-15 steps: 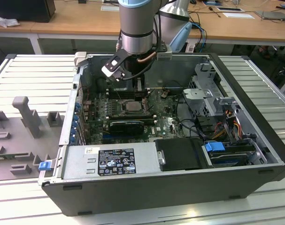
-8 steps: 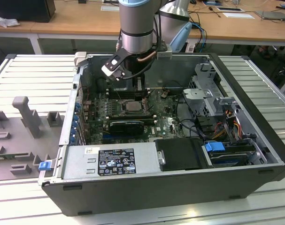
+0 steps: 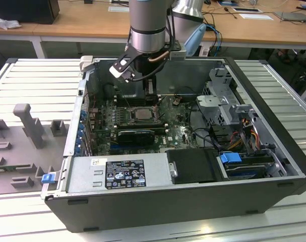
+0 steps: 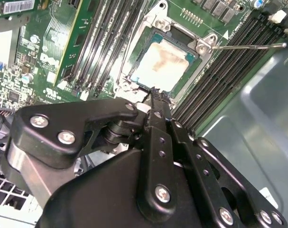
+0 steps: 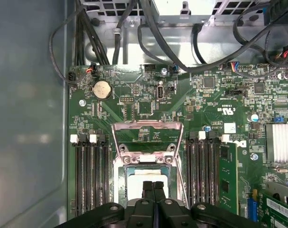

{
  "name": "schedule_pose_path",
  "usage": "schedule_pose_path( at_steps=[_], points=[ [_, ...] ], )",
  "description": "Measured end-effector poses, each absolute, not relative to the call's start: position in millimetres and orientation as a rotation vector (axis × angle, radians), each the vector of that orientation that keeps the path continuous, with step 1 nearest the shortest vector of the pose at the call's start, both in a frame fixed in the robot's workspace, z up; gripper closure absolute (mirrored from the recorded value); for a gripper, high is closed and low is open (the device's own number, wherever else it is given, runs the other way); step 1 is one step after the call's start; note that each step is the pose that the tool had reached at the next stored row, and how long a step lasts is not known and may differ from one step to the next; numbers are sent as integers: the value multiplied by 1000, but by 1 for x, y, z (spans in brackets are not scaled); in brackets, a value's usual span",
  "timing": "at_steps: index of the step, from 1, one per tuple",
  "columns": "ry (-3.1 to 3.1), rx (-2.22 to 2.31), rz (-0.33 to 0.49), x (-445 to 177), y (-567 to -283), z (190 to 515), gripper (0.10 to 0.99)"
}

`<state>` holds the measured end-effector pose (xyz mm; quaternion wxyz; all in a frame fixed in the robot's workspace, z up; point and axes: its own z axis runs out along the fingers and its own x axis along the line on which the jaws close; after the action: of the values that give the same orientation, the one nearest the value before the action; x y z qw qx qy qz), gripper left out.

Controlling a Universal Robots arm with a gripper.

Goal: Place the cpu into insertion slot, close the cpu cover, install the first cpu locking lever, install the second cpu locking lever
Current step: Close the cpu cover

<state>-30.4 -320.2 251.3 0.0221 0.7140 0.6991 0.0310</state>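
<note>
cpu (image 4: 162, 64) lies flat in the insertion slot (image 4: 159, 23), so seating looks done. Claw (image 4: 153, 92) has its fingers pressed together and empty, probably for pushing rather than gripping. Its tips hover at the chip's edge, at the cpu's 12 o'clock in the exterior view. cpu cover (image 5: 148, 124) is swung open, leaving the socket accessible.

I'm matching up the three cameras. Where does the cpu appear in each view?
Exterior view: cpu near the middle of the green motherboard.
Second wrist view: pale square just beyond the gripper.
First wrist view: cpu partly hidden behind the gripper, between the memory slots.
Shared landmark: the gripper, its tip next to the cpu.
</note>
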Motion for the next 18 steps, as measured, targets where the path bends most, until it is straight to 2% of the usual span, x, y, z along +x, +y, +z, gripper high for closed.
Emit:
schedule_pose_path(
  at_steps=[18],
  points=[
    [2166,2213,96,-10,-320,259,980]
  ],
)
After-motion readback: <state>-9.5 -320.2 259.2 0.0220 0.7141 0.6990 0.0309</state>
